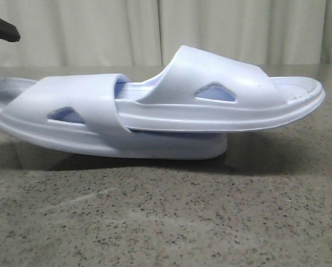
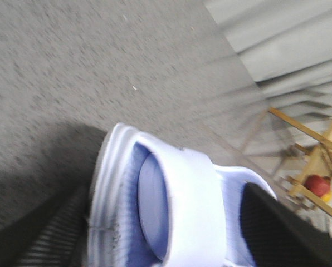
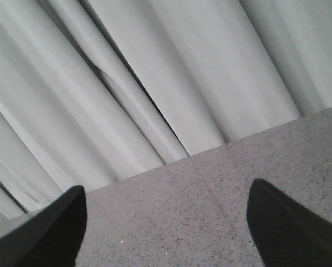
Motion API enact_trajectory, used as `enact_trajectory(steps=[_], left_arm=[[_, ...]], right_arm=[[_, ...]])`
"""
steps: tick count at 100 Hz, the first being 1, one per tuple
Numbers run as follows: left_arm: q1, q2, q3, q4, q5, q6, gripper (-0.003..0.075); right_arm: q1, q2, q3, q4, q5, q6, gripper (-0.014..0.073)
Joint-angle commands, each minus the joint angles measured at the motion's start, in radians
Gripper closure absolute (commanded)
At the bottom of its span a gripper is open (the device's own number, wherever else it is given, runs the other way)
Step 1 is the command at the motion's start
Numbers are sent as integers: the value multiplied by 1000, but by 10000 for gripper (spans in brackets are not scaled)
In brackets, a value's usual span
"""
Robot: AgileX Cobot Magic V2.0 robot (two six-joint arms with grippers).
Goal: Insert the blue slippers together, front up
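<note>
The two blue slippers lie on the speckled table, one pushed into the other. Only the heel part of the left slipper [image 1: 77, 119] rests on the table. The right slipper [image 1: 221, 92] has its heel end under the left one's strap and its toe end raised to the right. Both straps face up. My left gripper [image 2: 166, 239] is open, with a finger [image 2: 283, 228] on each side of a slipper [image 2: 194, 206]; I cannot tell if they touch it. A dark part of the left arm [image 1: 1, 28] shows above the left slipper's end. My right gripper [image 3: 166, 228] is open and empty over bare table.
A pale curtain [image 1: 166, 28] hangs behind the table's far edge. In the left wrist view a yellow wooden frame [image 2: 305, 133] with a red object [image 2: 317, 185] stands beyond the table edge. Grey speckled table [image 1: 166, 222] stretches in front of the slippers.
</note>
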Motion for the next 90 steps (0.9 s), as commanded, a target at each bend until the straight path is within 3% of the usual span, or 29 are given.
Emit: enact_trajectory(steps=[1, 16, 30, 42, 54, 90], left_arm=[[-5, -8, -30, -39, -38, 60, 127], [-5, -8, -30, -38, -150, 164, 128], [-5, -38, -30, -38, -257, 289, 128], [-5, -119, -30, -38, -318, 407, 128], [-5, -237, -30, -38, -336, 508, 129], [-5, -526, -30, 104, -390, 544, 128]], right_arm=[[-1, -2, -29, -7, -23, -19, 77], [-1, -2, -29, -40, -95, -21, 77], [-1, -2, -29, -155, -146, -21, 77], [-1, -2, -24, -260, -158, -40, 77], [-1, -2, -1, -271, -200, -51, 77], [-1, -111, 82, -283, -237, -158, 77]])
